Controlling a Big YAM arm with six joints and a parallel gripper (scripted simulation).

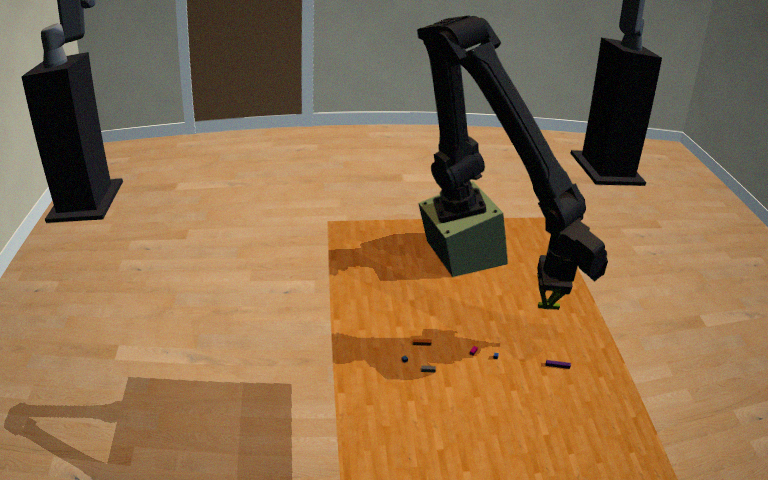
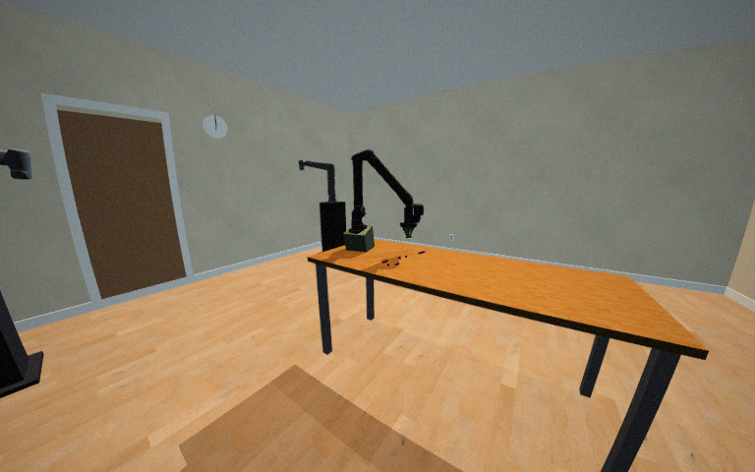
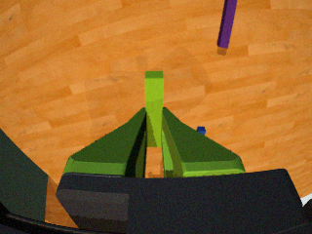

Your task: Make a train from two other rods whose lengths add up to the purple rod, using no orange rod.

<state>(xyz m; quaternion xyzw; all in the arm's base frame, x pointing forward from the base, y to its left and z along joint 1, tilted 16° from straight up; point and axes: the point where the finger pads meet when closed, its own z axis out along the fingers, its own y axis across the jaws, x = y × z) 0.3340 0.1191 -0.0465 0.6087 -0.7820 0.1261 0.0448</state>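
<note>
My gripper point(image 1: 549, 302) is shut on the lime rod point(image 3: 154, 107) and holds it above the table; the rod sticks out ahead of the green fingers in the wrist view. The purple rod point(image 1: 557, 363) lies flat on the table, in front of the gripper; it also shows in the wrist view point(image 3: 226, 19). One blue rod point(image 1: 495, 355) lies left of the purple rod, and its tip shows in the wrist view point(image 3: 201, 131). A magenta rod point(image 1: 473, 350), a grey rod point(image 1: 428, 369), a second blue rod point(image 1: 404, 358) and an orange rod point(image 1: 421, 341) lie further left.
The arm's green base block point(image 1: 463, 229) stands at the back of the table. The table's right edge runs close to the gripper and the purple rod. In the exterior view the rods point(image 2: 397, 259) are tiny dark specks near the base.
</note>
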